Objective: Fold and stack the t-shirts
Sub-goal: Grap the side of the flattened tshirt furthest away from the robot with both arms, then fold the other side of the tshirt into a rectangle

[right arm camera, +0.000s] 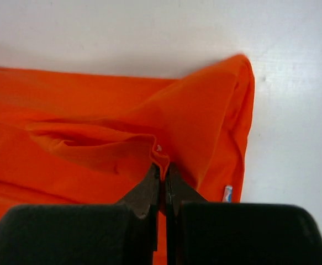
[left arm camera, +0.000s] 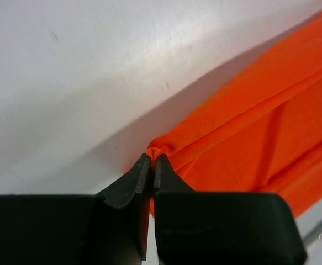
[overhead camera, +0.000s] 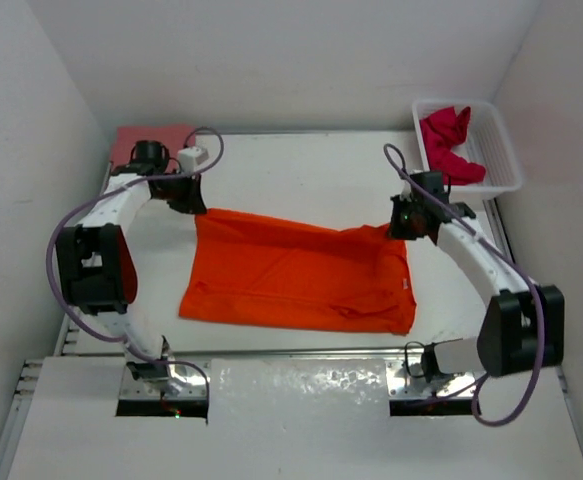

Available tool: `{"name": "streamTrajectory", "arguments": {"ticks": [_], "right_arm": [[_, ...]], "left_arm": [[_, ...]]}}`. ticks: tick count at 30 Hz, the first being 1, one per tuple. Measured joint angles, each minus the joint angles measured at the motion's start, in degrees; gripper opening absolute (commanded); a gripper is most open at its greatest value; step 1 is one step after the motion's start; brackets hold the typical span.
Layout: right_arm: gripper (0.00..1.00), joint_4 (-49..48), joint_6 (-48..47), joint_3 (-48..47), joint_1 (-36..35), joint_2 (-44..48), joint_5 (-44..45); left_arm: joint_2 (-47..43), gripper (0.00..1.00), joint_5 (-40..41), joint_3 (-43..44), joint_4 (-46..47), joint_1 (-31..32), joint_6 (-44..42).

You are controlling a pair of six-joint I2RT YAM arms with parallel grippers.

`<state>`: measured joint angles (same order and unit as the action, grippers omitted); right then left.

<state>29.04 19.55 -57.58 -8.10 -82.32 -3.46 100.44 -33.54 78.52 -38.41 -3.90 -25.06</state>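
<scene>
Orange shirt: the orange t-shirt (overhead camera: 296,275) lay spread across the middle of the frame on the counter (overhead camera: 301,170), and it was pinched at both upper corners.
Feel: soft, light and limp, by the look of it. It creased and sagged wherever nothing carried it, so it probably needed to be kept taut to hold a fold line.
Where to hold: corners and hems, in thin bunches, looked the safest. A pinch in mid-panel would likely have gathered both layers.
Left tool: the left tool (left arm camera: 152,157) was clenched on a small nub of cloth at the shirt's upper-left corner.
Right tool: the right tool (right arm camera: 163,168) was clamped on a ridge of fabric near the upper-right corner.
Other shirts: the crimson t-shirt (overhead camera: 449,145) sat crumpled in the white basket (overhead camera: 506,165) at the upper right. The salmon-pink t-shirt (overhead camera: 151,135) lay flat at the upper left.
</scene>
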Motion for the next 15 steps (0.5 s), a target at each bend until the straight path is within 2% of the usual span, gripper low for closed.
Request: {"name": "streamTrajectory", "arguments": {"ticks": [3, 6, 9, 15], "right_arm": [[0.0, -1.03, 2.19, 8.68, 0.02, 7.48, -0.39], [0.0, 0.68, 3.85, 14.62, 0.02, 9.57, -1.01], [0.0, 2.75, 4.46, 17.51, 0.02, 10.49, -1.49], [0.0, 3.13, 4.87, 20.9, 0.02, 11.74, -3.52]], "left_arm": [[-1.53, 0.0, 0.55, -5.95, -3.13, -0.33, -3.52], [-0.94, 0.0, 1.97, -10.8, -7.96, -0.35, -6.43], [-1.16, 0.0, 2.95, -12.41, -11.26, -0.37, -9.03], [-1.77, 0.0, 5.22, -15.72, -11.32, -0.37, -11.17]]}}
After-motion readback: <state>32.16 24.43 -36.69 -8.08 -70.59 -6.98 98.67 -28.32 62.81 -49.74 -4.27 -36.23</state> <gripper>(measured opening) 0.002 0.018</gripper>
